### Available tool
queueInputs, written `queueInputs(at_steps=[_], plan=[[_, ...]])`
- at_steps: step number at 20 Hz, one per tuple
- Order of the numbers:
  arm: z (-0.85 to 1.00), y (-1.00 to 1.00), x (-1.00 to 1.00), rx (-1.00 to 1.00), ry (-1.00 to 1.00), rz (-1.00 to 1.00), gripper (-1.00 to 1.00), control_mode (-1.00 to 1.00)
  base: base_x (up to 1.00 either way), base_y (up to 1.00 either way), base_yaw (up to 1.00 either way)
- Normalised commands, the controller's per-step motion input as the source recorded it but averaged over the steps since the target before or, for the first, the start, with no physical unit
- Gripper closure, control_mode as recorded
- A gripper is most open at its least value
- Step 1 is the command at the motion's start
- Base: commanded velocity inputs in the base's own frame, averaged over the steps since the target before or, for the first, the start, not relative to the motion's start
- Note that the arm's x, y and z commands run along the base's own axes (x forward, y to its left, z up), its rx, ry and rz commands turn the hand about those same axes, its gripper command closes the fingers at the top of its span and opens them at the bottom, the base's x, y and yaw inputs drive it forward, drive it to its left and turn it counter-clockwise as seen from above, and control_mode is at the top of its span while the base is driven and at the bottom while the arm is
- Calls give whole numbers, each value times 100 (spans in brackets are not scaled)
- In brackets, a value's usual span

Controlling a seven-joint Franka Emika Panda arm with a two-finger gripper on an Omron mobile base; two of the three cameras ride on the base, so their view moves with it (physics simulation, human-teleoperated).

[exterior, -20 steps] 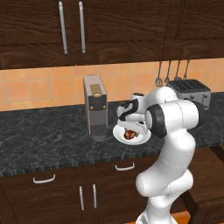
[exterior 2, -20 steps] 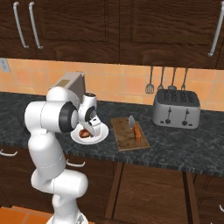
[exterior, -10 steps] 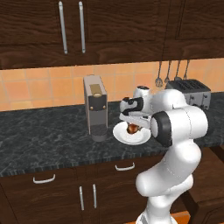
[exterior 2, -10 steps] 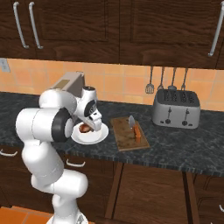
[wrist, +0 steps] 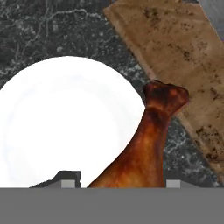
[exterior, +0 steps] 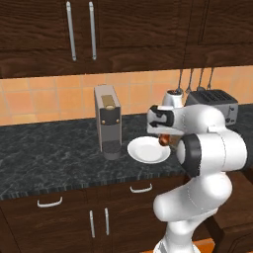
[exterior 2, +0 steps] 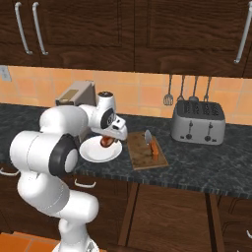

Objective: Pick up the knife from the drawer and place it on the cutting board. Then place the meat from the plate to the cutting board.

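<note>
Between the fingers of the gripper (wrist: 114, 183) sits the meat (wrist: 144, 153), clamped and lifted clear of the plate (wrist: 57, 127), its end over dark counter (wrist: 43, 35) beside the board (wrist: 175, 52), where the knife (exterior 2: 149, 139) lies

Coffee machine (exterior: 107, 121) stands on dark speckled counter (exterior: 44, 158), back against orange tile wall (exterior: 39, 99). Silver toaster (exterior 2: 198, 121) well off to its right, same counter. Four metal utensils (exterior 2: 187, 88) hang on wall just above toaster. Dark wood cabinets (exterior: 79, 29) above coffee machine, drawers (exterior: 49, 202) below counter.
</note>
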Motion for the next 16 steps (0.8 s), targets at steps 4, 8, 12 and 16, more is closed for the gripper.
queueInputs(at_steps=[4,8,12,16], plan=[[19,-66,17,-8,-4,47,100,-100,0,0,0],[0,-64,30,-2,-1,44,100,-100,0,0,0],[0,-60,36,-1,0,37,100,-100,0,0,0],[-4,-25,3,-2,0,23,100,-100,0,0,0]])
